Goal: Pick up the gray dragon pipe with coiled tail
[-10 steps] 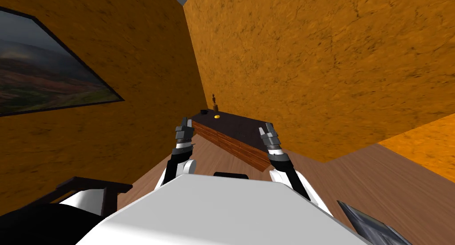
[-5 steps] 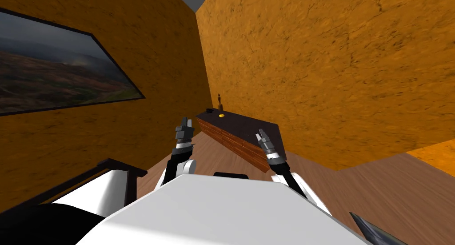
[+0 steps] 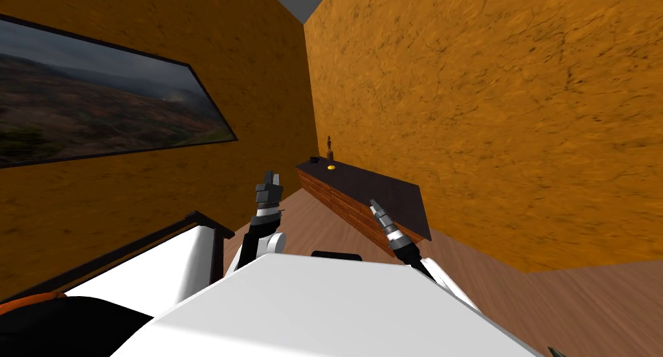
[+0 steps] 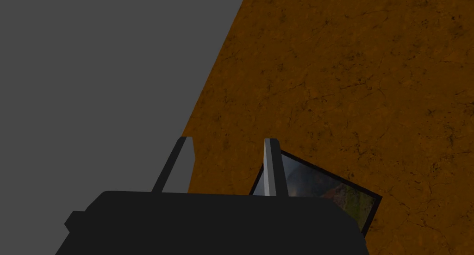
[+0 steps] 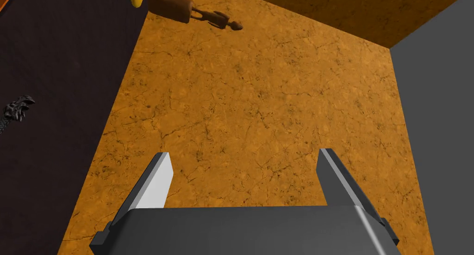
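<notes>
In the right wrist view the gray dragon pipe lies on the dark top of a long wooden dresser, cut off by the picture's edge, well off to the side of my right gripper. That gripper is open and empty, pointing past the dresser at the orange wall. In the head view the right gripper hovers over the near end of the dresser. My left gripper is raised in front of my chest, its fingers apart and holding nothing.
On the dresser's far end stand a brown figurine, a yellow object and a small dark object. A framed landscape picture hangs on the left wall. A dark-framed white piece of furniture stands at my left.
I have turned left, so the dresser and picture slid right in the head view. My right hand has rolled and reached toward the dresser's near end. The left arm has held still.
</notes>
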Controlling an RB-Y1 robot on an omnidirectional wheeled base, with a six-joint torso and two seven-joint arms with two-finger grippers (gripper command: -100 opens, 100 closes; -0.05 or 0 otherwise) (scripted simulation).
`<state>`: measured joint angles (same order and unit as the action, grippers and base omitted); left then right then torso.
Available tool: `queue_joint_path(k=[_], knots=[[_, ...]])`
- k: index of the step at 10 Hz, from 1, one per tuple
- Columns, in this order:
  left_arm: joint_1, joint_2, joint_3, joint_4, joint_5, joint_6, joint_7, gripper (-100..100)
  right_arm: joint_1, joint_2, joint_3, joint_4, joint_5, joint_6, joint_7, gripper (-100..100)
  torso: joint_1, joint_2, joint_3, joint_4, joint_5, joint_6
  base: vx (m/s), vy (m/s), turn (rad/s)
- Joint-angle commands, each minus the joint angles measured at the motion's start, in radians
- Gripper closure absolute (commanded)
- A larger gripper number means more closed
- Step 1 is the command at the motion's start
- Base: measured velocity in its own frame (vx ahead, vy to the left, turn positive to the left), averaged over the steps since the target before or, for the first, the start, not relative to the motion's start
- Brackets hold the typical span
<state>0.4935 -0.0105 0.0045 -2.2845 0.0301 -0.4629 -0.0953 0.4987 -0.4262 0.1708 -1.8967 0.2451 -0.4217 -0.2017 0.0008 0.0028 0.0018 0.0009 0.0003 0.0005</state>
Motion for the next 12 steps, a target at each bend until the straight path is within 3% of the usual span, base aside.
queue_joint_path(k=[1, 3, 6, 7, 8, 9, 10, 11, 12], knots=[[0.000, 0.000, 0.000, 0.000, 0.000, 0.000, 0.000, 0, 0.001, -0.039, 0.022, 0.050, 0.044, 0.010, -0.009, -100, 0.000, 0.000, 0.000, 0.000, 0.000, 0.000, -0.020, 0.052, 0.242], [0.000, 0.000, 0.000, 0.000, 0.000, 0.000, 0.000, 0, 0.001, -0.039, 0.022, 0.063, 0.044, 0.010, -0.009, -100, 0.000, -0.001, -0.001, 0.000, 0.000, 0.000, -0.008, 0.024, 0.048], [0.000, 0.000, 0.000, 0.000, 0.000, 0.000, 0.000, 0, 0.010, -0.111, 0.062, 0.145, 0.124, 0.027, -0.022, -100, -0.001, -0.002, -0.001, -0.001, 0.000, 0.000, -0.003, 0.034, 0.227], [0.000, 0.000, 0.000, 0.000, 0.000, 0.000, 0.000, 0, 0.010, -0.111, 0.062, 0.164, 0.124, 0.027, -0.022, -100, -0.001, -0.003, -0.002, -0.001, 0.000, -0.001, 0.006, 0.028, 0.122], [0.000, 0.000, 0.000, 0.000, 0.000, 0.000, 0.000, 0, 0.015, -0.149, 0.082, 0.198, 0.165, 0.037, -0.028, -100, -0.001, -0.003, -0.002, -0.001, 0.000, 0.000, 0.012, 0.049, 0.271], [0.000, 0.000, 0.000, 0.000, 0.000, 0.000, 0.000, 0, 0.015, -0.149, 0.082, 0.216, 0.165, 0.037, -0.028, -100, 0.000, -0.003, -0.002, -0.001, 0.000, 0.000, 0.014, 0.034, 0.125], [0.000, 0.000, 0.000, 0.000, 0.000, 0.000, 0.000, 0, 0.020, -0.188, 0.102, 0.254, 0.207, 0.048, -0.034, -100, -0.001, -0.003, -0.002, -0.001, 0.000, 0.000, 0.034, 0.032, 0.298], [0.000, 0.000, 0.000, 0.000, 0.000, 0.000, 0.000, 0, 0.020, -0.188, 0.102, 0.268, 0.207, 0.048, -0.034, -100, -0.001, -0.004, -0.002, -0.001, 0.000, -0.001, 0.037, 0.016, 0.118], [0.000, 0.000, 0.000, 0.000, 0.000, 0.000, 0.000, 0, 0.025, -0.227, 0.123, 0.300, 0.248, 0.060, -0.041, -100, -0.002, -0.004, -0.003, -0.001, 0.000, 0.000, 0.043, 0.032, 0.283]])
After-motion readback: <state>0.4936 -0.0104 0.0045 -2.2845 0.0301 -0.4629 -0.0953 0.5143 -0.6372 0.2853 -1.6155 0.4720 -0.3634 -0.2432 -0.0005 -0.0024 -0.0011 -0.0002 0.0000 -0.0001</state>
